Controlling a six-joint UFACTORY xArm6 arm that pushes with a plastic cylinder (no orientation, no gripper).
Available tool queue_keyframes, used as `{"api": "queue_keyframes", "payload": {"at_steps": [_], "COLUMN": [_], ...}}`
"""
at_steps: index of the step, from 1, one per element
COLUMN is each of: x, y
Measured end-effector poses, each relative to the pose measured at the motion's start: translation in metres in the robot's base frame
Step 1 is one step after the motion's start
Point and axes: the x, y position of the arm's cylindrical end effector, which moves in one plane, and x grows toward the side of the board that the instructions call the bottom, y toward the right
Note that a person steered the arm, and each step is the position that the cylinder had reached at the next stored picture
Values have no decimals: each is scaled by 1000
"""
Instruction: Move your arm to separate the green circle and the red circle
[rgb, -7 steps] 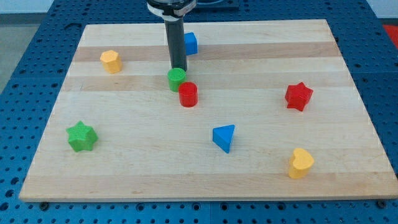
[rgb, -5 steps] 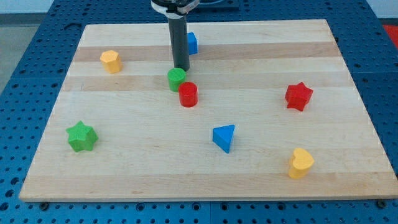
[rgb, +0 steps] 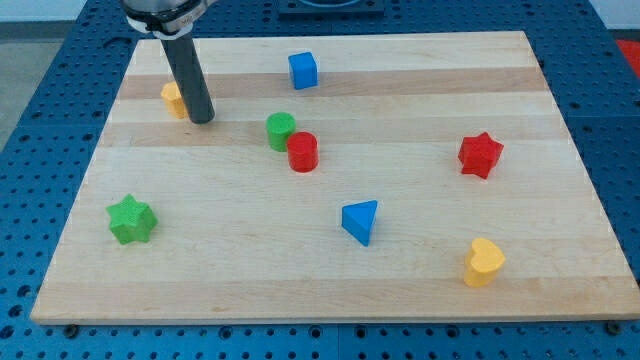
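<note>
While my tip (rgb: 201, 120) sits way off toward the view's left of the green circle (rgb: 281, 130), nothing's getting pushed. It's a bare rod, so no opening or closing to report: it holds nothing and touches neither circle. Right behind the rod is a yellow block (rgb: 173, 97), partly hidden, so I can't say if they touch.

The green circle is the landmark, about mid-board, a bit toward the view's top. The red circle (rgb: 303, 152) is jammed right against it, on its lower-right. So as far as I can judge the separation isn't done; the pair looks in contact.

What's left, I reckon: bring my tip across to the green circle and shove one block away from the other. The blue cube (rgb: 303, 70) sits above it, well apart, so there's room.
</note>
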Motion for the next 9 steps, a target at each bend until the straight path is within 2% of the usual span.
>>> {"api": "queue_keyframes", "payload": {"at_steps": [1,2,3,4,6,9], "x": [-29,7,-40,-40,5,60], "y": [31,61,81,102,146,107]}}
